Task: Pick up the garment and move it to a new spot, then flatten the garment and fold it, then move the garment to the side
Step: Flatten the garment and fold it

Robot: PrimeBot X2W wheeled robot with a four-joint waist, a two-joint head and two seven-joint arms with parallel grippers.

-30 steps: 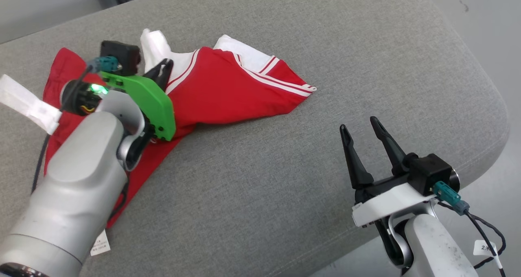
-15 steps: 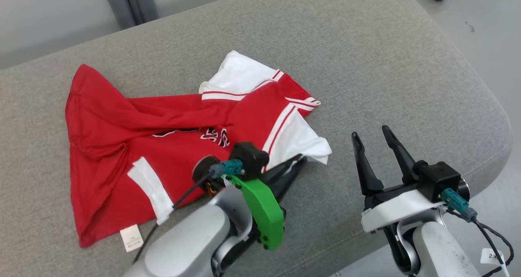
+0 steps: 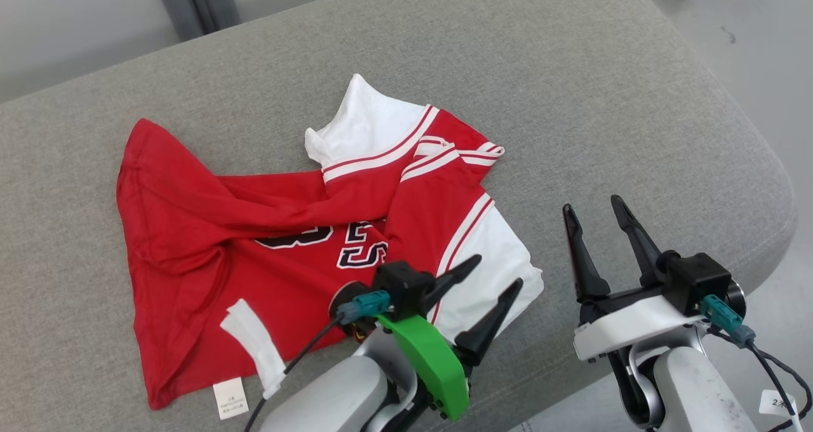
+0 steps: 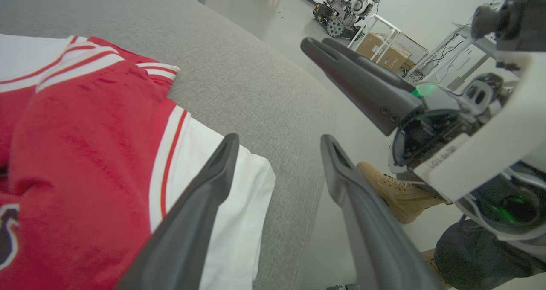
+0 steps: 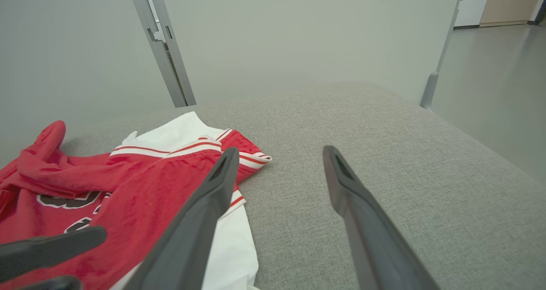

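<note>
So the jersey (image 3: 267, 229) is lying crumpled on the grey cushion (image 3: 571, 101), nowhere near flat. A red fold is bunched across the middle and half covers the number. Its long axis runs roughly left to right across the head view, with the loose red end on the left and the white sleeves at the right.

The left gripper (image 3: 498, 270) hovers right over the near white sleeve (image 3: 502, 241) at the jersey's right corner, jaws spread wide and nothing between them. The right gripper (image 3: 592, 203) is also spread and empty. It sits just off the jersey's right edge over bare cushion, with the fabric lying to its left.

I'd say the left arm is clearly the nearer one for tugging that sleeve corner out. The right would need to swing left to help flatten.
</note>
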